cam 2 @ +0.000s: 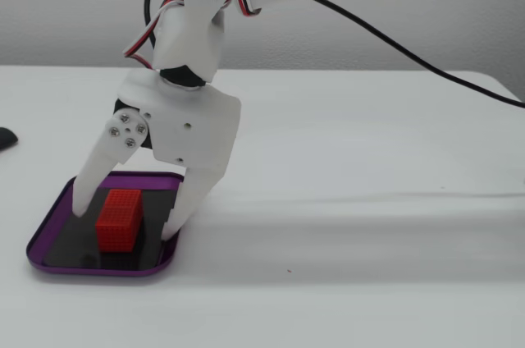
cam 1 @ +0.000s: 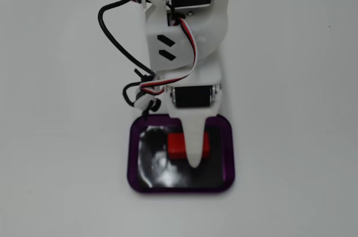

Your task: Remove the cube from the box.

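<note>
The cube (cam 2: 120, 219) stands on the black bottom of the box (cam 2: 51, 225), in the lower left of the side fixed view, between the two white fingers of the gripper (cam 2: 125, 221). The fingers are spread wide: one tip comes down near the box's left rim and the other near its right rim, with a gap showing on each side of the cube, so nothing is gripped. In the fixed view from above, the cube (cam 1: 178, 143) sits in the middle of the box (cam 1: 134, 153), low in the frame, and a pointed white finger (cam 1: 193, 142) crosses over it and hides its middle part. The gripper (cam 1: 193, 153) reaches down from the arm (cam 1: 184, 36) at the top centre. Black and red-white cables (cam 1: 120, 41) loop to the arm's left. The box rests on a plain white table (cam 2: 369, 200).
</note>
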